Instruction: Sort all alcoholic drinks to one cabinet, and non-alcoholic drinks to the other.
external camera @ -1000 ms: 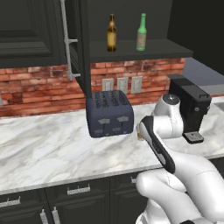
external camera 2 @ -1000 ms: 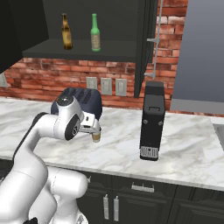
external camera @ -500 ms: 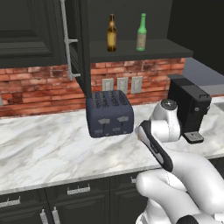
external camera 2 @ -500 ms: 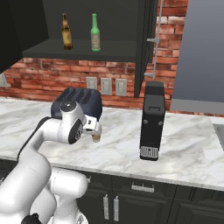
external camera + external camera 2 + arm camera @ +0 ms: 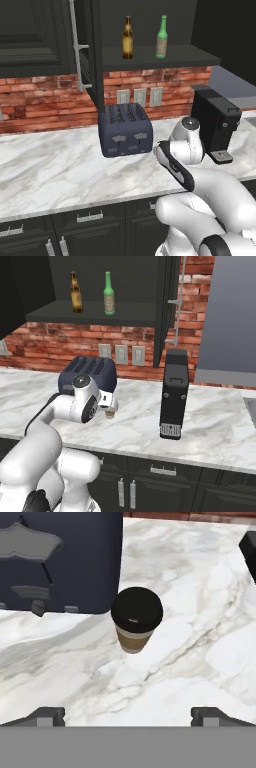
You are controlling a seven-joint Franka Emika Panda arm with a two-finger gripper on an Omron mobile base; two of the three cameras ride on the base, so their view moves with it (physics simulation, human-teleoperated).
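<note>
Two bottles stand upright on the open cabinet shelf [image 5: 165, 54], well apart from each other: amber-brown bottle [image 5: 128, 38] to the left, green bottle [image 5: 161, 37] to the right, as I see them in left base view. Shelf has bare room either side of the pair and toward its front edge.

Hand view: jaws [image 5: 128, 714] spread wide, nothing between the tips; I look down on the marble bench [image 5: 200, 637]. One tan paper cup [image 5: 136, 619] w/ dark lid stands upright on the bench, just beside the toaster [image 5: 60, 562] front corner; I cannot tell if they touch. Open marble lies right of and below the cup in this view; the dark corner at upper right is the coffee machine [image 5: 248, 544].

Right base view: cup shows as a small tan spot just past the wrist, between toaster and coffee machine. Cabinet door [image 5: 167, 303] hangs open, edge-on, above the machine.

Vs. a second ago: the arm has eased a little lower and forward toward the bench; jaws equally wide; bottles, toaster, machine and cup unmoved.

Cabinet contents: both bottles, no cup on that shelf.
</note>
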